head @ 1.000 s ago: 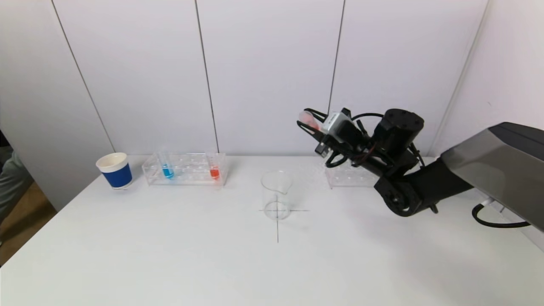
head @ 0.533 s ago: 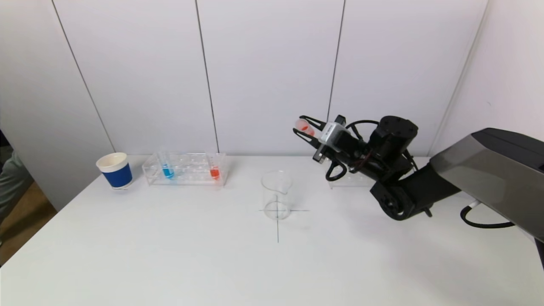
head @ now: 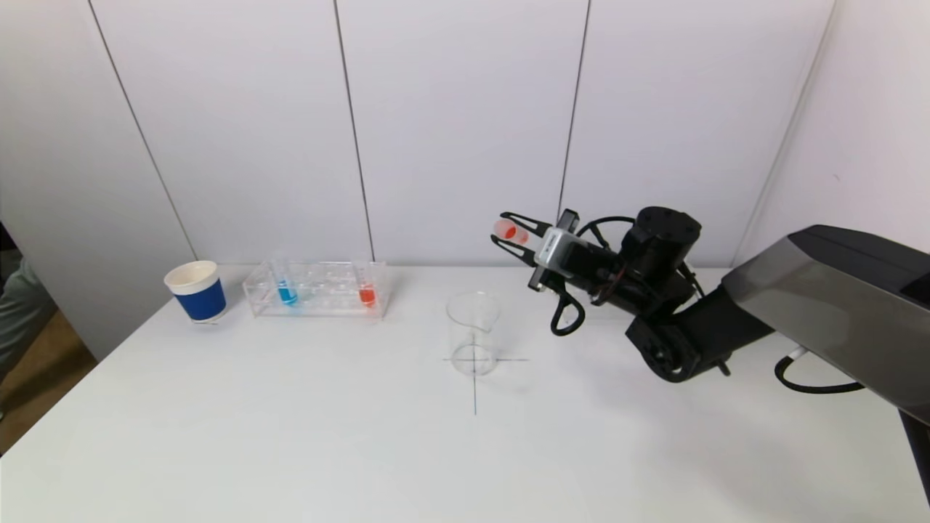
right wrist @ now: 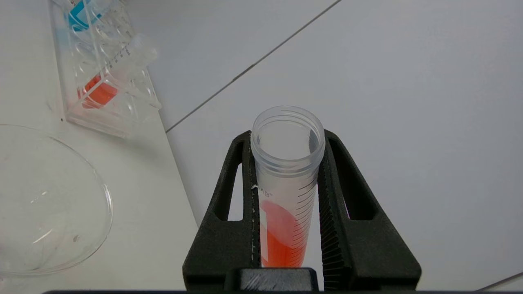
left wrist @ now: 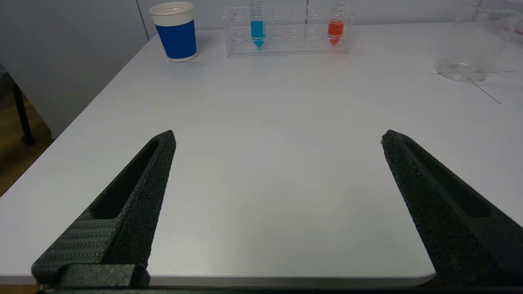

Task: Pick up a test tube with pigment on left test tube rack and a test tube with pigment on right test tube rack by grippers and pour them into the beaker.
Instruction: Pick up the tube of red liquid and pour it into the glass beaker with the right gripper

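My right gripper (head: 514,232) is shut on a clear test tube with red pigment (head: 511,232), held tilted in the air up and right of the empty glass beaker (head: 473,332). In the right wrist view the tube (right wrist: 286,192) sits between the two fingers, open mouth facing the camera, and the beaker (right wrist: 45,204) lies beside it. The left rack (head: 317,289) holds a blue tube (head: 285,289) and a red tube (head: 367,290). My left gripper (left wrist: 278,139) is open and empty, well above the table's near left part. The right rack is hidden behind my right arm.
A blue paper cup (head: 195,291) stands left of the left rack. A black cross is drawn on the white table (head: 290,436) under the beaker. White wall panels close the back and right side.
My right gripper has moved left toward the beaker with the red tube and tilted it further over. The left rack, cup and beaker have not moved.
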Available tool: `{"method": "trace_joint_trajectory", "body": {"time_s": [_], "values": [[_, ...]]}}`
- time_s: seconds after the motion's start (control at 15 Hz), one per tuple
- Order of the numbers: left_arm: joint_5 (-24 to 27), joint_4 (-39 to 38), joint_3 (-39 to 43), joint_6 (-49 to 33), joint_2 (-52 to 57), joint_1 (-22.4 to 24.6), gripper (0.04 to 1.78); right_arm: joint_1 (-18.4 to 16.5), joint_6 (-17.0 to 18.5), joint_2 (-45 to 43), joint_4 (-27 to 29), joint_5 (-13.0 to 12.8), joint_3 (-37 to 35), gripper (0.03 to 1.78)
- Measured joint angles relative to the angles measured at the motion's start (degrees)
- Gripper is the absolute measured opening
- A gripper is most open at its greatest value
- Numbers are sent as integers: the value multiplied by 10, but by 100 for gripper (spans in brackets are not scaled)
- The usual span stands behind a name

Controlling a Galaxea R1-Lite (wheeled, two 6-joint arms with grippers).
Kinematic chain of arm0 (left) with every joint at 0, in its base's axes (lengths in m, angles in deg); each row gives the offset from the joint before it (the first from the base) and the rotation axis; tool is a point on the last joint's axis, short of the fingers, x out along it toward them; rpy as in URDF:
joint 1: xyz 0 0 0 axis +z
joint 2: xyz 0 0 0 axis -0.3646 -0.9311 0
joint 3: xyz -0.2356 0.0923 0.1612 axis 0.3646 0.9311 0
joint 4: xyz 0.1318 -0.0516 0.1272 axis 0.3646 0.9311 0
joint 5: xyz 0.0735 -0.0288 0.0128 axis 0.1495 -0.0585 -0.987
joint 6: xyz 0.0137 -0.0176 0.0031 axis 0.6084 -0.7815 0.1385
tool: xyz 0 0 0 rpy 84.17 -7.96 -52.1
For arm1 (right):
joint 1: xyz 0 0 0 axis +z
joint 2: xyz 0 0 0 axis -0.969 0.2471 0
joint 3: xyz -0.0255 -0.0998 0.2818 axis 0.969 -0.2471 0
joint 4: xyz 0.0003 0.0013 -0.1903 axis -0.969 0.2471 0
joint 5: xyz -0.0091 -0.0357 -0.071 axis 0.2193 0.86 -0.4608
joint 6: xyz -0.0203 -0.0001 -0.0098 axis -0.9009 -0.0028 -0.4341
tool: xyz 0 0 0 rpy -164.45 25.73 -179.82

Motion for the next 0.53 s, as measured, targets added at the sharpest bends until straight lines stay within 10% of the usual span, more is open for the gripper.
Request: {"method": "trace_joint_trajectory", "body": {"time_s": [0.53], "values": [[0, 0, 0, 0, 0, 0, 176, 4, -38, 10, -2, 0, 1, 47]]}}
